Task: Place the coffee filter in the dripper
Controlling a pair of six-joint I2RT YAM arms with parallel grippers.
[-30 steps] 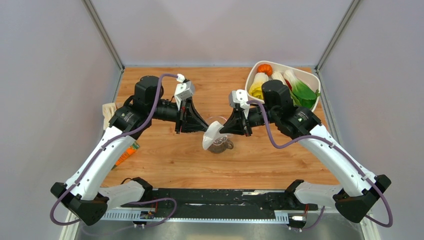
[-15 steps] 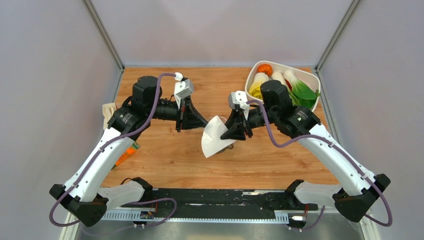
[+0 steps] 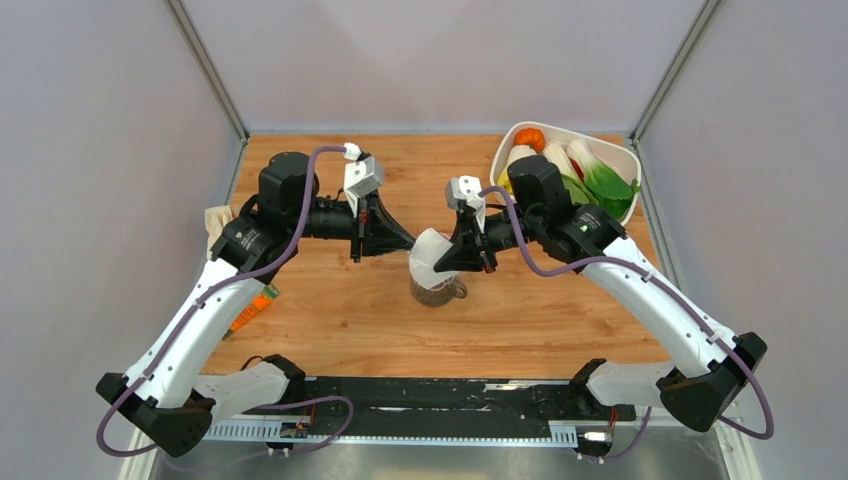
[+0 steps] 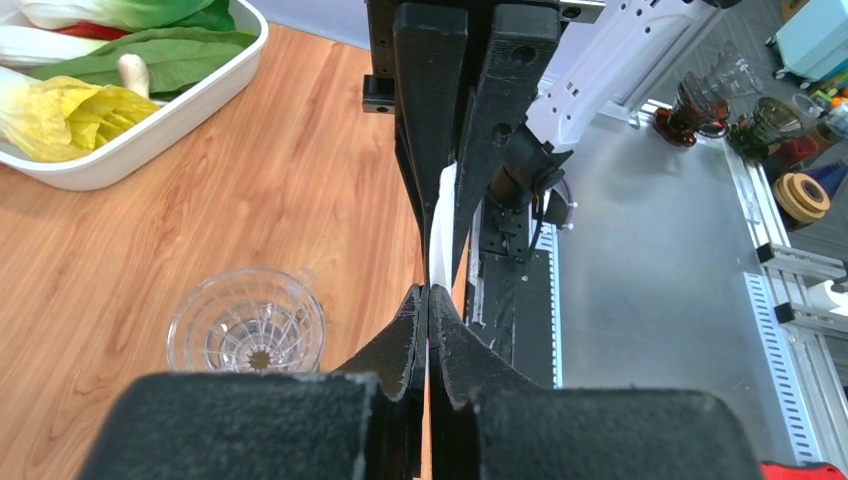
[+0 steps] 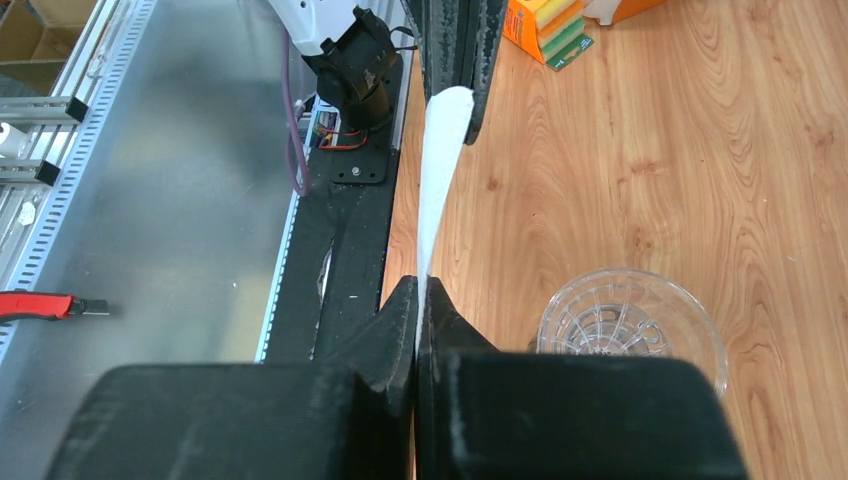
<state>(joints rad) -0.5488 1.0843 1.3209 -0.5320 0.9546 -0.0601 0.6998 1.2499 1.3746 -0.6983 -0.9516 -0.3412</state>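
As left gripper (image 4: 428,292), right gripper (image 5: 417,287) pinch coffee filter (image 5: 440,170), above dripper (image 5: 630,322)

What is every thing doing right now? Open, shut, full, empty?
Filter: flat, pinched between both grippers.
Dripper: upright, empty.
Left gripper: shut on filter.
Right gripper: shut on filter.
Bowl: full of vegetables.

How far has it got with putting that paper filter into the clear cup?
Done: the coffee filter is off the table, pinched between the left tool and right tool, both shut on it. In hand: holding it above the dripper, which is empty. Left: lower it in and release.
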